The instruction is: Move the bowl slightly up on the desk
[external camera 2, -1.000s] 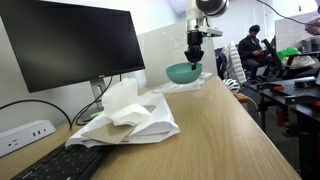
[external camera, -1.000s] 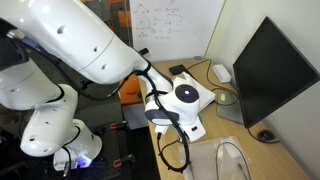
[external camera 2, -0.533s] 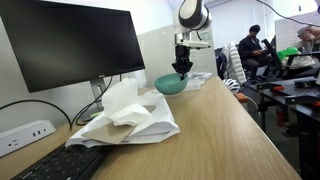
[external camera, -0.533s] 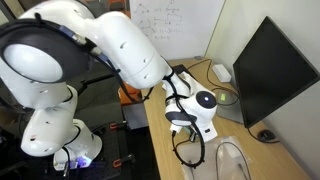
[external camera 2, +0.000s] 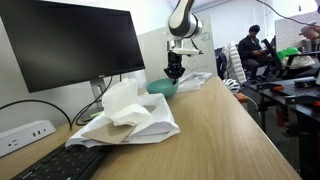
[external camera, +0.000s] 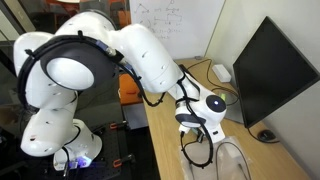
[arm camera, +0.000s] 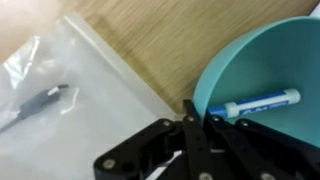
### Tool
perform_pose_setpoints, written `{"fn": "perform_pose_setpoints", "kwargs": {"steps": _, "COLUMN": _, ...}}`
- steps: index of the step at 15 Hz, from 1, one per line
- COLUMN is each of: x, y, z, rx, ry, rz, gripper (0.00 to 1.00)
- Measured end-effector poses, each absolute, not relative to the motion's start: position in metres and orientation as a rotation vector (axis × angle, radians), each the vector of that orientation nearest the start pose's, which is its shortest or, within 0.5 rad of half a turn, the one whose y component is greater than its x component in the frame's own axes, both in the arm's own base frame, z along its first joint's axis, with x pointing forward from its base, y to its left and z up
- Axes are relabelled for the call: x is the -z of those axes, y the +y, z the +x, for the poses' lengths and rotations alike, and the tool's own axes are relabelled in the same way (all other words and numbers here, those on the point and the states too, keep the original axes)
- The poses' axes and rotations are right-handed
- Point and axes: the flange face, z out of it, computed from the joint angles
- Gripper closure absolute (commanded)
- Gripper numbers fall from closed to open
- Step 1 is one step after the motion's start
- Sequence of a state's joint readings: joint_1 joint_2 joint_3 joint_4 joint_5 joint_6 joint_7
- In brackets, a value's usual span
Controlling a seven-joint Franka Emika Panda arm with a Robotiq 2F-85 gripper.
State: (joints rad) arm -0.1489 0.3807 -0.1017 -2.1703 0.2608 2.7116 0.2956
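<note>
Turquoise and smooth, with a faint sheen like moulded plastic, the bowl (arm camera: pixel 250 55) is round and shallow with a thin rim. We see the fingers (arm camera: pixel 190 130) clenched on that rim at its near-left edge, apparently one pad inside and one outside. A white marker (arm camera: pixel 262 102) with a blue label lies loose inside the bowl, just to the right of the fingers. To their left a crinkly clear plastic bag (arm camera: pixel 70 110) with something dark in it is spread flat on the desk (arm camera: pixel 150 35), whose tan wood grain shows beyond the fingertips.

In an exterior view the bowl (external camera 2: pixel 160 88) hangs directly below the fingers, low over the desk and just behind a heap of soft white tissue (external camera 2: pixel 125 108). We cannot tell whether its base touches the wood.

We judge the carrying step to be in hand: grasp made, bowl in transit or about to be set down. The next move calls for a level, gentle lowering so the marker does not roll out, then a clean release of the thin rim without tipping it.
</note>
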Motion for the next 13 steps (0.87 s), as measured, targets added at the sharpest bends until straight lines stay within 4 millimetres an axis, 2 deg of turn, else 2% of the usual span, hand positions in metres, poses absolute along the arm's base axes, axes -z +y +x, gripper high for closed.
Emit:
{"fn": "perform_pose_setpoints", "kwargs": {"steps": 4, "x": -0.236, "y": -0.162, "z": 0.557, "rx": 0.262, "ry": 1.149, "rz": -2.820, "gripper": 0.33}}
{"fn": "perform_pose_setpoints", "kwargs": {"steps": 6, "x": -0.253, "y": -0.164, "z": 0.554, "rx": 0.300, "ry": 1.142, "rz": -2.822, "gripper": 0.18}}
{"fn": "perform_pose_setpoints", "kwargs": {"steps": 8, "x": -0.281, "y": -0.164, "z": 0.546, "rx": 0.349, "ry": 1.110, "rz": -2.836, "gripper": 0.02}}
{"fn": "perform_pose_setpoints", "kwargs": {"steps": 11, "x": -0.324, "y": -0.158, "z": 0.516, "rx": 0.328, "ry": 1.018, "rz": -2.907, "gripper": 0.00}}
{"fn": "perform_pose_setpoints", "kwargs": {"steps": 13, "x": -0.353, "y": -0.146, "z": 0.493, "rx": 0.310, "ry": 0.940, "rz": -2.953, "gripper": 0.00}}
